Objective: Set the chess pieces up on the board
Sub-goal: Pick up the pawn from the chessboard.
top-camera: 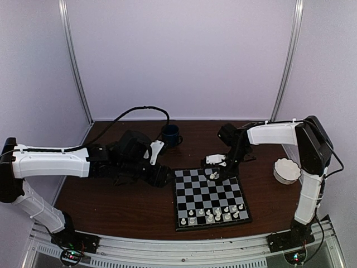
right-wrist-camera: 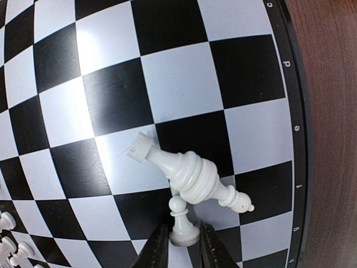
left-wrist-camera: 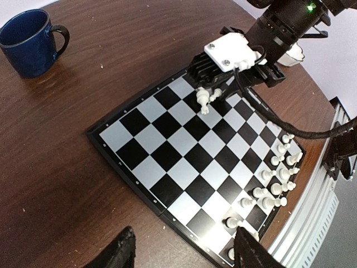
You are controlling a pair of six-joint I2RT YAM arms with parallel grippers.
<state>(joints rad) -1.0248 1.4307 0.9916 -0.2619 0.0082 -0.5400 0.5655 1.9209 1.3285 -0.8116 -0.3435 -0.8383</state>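
Observation:
The board (top-camera: 196,192) lies in front of the right arm, with several white chess pieces (top-camera: 216,212) standing in its two near rows. My right gripper (right-wrist-camera: 183,233) is low over the board's far part (right-wrist-camera: 167,84), shut on the base of a white pawn (right-wrist-camera: 182,220). A rook (right-wrist-camera: 140,148) and a bishop (right-wrist-camera: 234,198), joined base to base, lean tilted against that pawn. The left wrist view shows this cluster (left-wrist-camera: 203,100) under the right gripper (left-wrist-camera: 215,84). My left gripper (left-wrist-camera: 187,254) hovers open and empty at the board's left edge (left-wrist-camera: 125,156).
A dark blue mug (top-camera: 170,134) stands at the back, left of the board's far edge. A white scalloped bowl (top-camera: 286,170) sits to the right of the board. The right arm's cable (left-wrist-camera: 290,128) arcs over the board's right side.

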